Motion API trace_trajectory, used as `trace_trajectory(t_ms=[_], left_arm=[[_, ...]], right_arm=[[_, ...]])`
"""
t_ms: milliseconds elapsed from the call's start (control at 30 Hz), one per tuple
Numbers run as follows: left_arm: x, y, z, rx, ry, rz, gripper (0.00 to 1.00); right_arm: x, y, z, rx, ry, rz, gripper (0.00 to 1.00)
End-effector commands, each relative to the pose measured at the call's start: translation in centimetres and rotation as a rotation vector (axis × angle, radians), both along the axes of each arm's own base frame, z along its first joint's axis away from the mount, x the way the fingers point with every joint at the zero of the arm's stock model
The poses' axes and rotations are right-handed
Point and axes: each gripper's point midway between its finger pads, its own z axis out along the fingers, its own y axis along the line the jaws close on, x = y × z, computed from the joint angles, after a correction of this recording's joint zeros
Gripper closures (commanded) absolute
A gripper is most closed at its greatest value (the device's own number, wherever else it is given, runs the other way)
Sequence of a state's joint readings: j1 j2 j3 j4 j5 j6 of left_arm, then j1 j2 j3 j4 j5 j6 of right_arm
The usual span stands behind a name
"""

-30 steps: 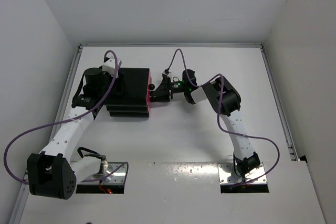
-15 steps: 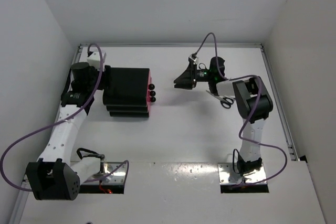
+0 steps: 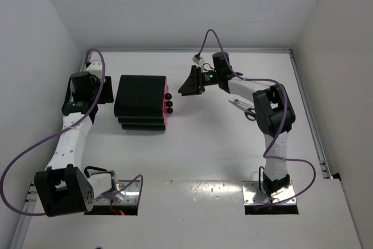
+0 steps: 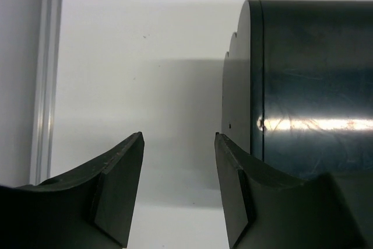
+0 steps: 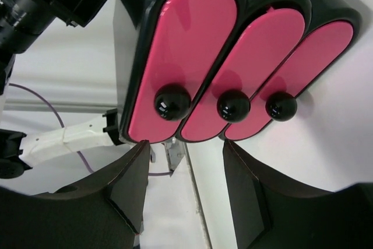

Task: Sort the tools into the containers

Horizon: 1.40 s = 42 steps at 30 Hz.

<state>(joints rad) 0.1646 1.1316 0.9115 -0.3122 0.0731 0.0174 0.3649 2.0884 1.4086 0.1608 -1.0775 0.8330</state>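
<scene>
The left arm reaches up the bench's left side, its left claw (image 4: 178,144) spread and empty behind the drawer unit (image 3: 140,94). The right arm stretches far, right claw (image 5: 186,155) released, facing the pink drawers (image 5: 192,39). The scissors (image 3: 248,109) lie on the white bench (image 3: 204,144), which is walled in white.

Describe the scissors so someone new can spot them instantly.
Start at the black drawer box on the left half of the white table, then look across to the right arm and its bent elbow. The scissors lie flat on the table just left of that elbow. Black handles and silver blades; another loose silver tool shows right beside them in the overhead view.
</scene>
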Motion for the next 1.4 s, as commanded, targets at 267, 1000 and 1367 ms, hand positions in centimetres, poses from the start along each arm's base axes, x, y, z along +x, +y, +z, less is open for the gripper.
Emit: trace_trajectory(t_ms=[267, 1000, 1367], left_arm=[[-0.4, -0.7, -1.8, -0.033, 0.036, -0.045, 0.44], [-0.8, -1.1, -3.2, -0.048, 0.061, -0.060, 0.44], [-1.0, -1.1, -3.9, -0.052, 0.079, -0.060, 0.44]], right_arm=[[-0.6, 3.5, -1.1, 0.046, 0.033, 0.077, 0.45], [-1.1, 5.7, 3.0, 0.164, -0.013, 0.121, 0.44], [-2.1, 6.9, 2.8, 0.169, 0.008, 0.154, 0.47]])
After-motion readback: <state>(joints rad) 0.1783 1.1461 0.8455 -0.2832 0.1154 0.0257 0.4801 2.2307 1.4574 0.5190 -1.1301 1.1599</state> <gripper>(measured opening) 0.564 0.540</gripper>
